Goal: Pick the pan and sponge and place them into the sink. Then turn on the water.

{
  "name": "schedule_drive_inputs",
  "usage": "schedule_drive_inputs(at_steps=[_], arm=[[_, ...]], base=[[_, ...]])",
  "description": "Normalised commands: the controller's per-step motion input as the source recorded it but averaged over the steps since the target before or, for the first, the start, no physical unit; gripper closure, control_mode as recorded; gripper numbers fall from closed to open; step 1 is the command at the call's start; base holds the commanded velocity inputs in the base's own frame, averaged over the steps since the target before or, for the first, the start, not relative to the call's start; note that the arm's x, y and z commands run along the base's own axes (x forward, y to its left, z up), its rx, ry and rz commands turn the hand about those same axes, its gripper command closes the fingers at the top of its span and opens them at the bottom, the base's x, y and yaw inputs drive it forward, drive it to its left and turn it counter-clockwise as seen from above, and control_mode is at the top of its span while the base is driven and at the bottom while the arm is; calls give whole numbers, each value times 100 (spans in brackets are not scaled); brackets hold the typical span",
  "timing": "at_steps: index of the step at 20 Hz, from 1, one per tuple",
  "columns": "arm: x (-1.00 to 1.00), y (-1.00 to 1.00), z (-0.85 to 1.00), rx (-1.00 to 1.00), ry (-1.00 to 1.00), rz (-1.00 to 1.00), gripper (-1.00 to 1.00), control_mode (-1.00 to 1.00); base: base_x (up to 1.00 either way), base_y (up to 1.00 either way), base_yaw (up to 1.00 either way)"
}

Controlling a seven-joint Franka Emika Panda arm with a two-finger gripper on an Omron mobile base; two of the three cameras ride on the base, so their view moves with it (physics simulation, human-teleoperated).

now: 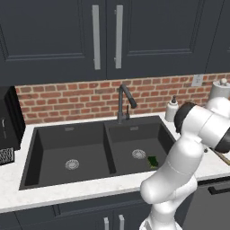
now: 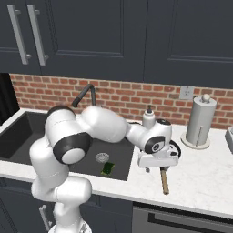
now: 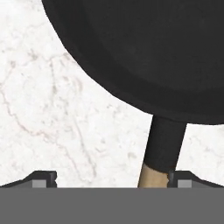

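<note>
— Fingertips [image 3: 43, 178] poke up at the bottom of the hand view, set wide apart with nothing between them but counter [image 3: 52, 109] and part of a handle [image 3: 162, 151]. What's the surface?

— White marble, veined grey. It runs round a black double sink [image 1: 105, 134], with a red brick wall [image 1: 67, 101] behind and dark cabinets [image 1: 148, 36] above. A dark faucet [image 1: 124, 103] stands at the back of the sink, a soap bottle [image 2: 149, 117] beside it, a paper towel holder [image 2: 199, 122] further right.

— And the pan?

— The pan [image 3: 144, 52] lies on the counter right of the sink, directly under the gripper [image 2: 154, 170]. Its handle, black then wooden at the end, lies just inside one fingertip, not gripped.

— Sponge?

— The sponge [image 1: 153, 161] sits in the right basin, near the drain [image 1: 139, 154].

— How is the arm posed?

— The arm [image 2: 91, 132] bends from the base across the sink's right corner, hand pointing down, low over the pan.
</note>
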Motion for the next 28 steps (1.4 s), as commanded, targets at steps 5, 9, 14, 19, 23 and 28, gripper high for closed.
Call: schedule_drive_inputs(at_steps=[5,9,14,19,23,28], arm=[[23,-11,-17,4,0,0,-100,-100],[23,-14,-18,3,0,0,-100,-100],[24,-2,-24,0,0,0,100,-100],[24,9,-35,0,-2,0,100,-100],[15,23,-45,0,-5,0,100,-100],[1,37,-60,-7,-11,0,100,-100]], base=[[0,0,0],[0,0,0],[0,0,0],[0,0,0],[0,0,0],[0,0,0]])
